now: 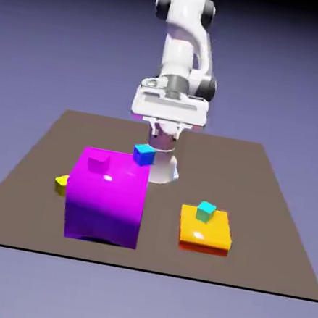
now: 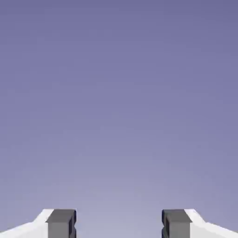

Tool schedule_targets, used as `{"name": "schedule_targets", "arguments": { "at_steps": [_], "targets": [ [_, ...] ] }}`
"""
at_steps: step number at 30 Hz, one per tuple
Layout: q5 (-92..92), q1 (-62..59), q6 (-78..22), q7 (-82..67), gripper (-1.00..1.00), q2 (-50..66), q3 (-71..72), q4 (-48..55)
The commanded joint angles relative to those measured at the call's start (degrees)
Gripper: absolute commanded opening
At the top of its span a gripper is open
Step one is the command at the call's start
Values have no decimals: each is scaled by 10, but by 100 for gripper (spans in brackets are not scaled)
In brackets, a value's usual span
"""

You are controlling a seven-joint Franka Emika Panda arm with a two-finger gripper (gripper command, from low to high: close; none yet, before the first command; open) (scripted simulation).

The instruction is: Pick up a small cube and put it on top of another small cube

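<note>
My jaws stand spread and empty, facing only blue-violet backdrop. No cube is lifted: the blue cube, the teal cube and the yellow cube sit well apart, so the whole job remains.

Arm: glossy white rounded shells, dark grey joint caps and bands. Hand: flat white body; two white fingers ending in small dark grey square tips.

Small blue cube perched at big magenta block's back corner. Teal cube atop orange slab. Yellow cube on tabletop, beside block.
</note>
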Motion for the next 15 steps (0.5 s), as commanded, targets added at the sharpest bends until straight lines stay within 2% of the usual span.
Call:
{"name": "schedule_targets", "arguments": {
  "at_steps": [1,15],
  "targets": [
    [-9,0,-16,-1,0,11,-20,15],
    [-15,-55,-334,-64,0,302,-248,237]
  ]
}}
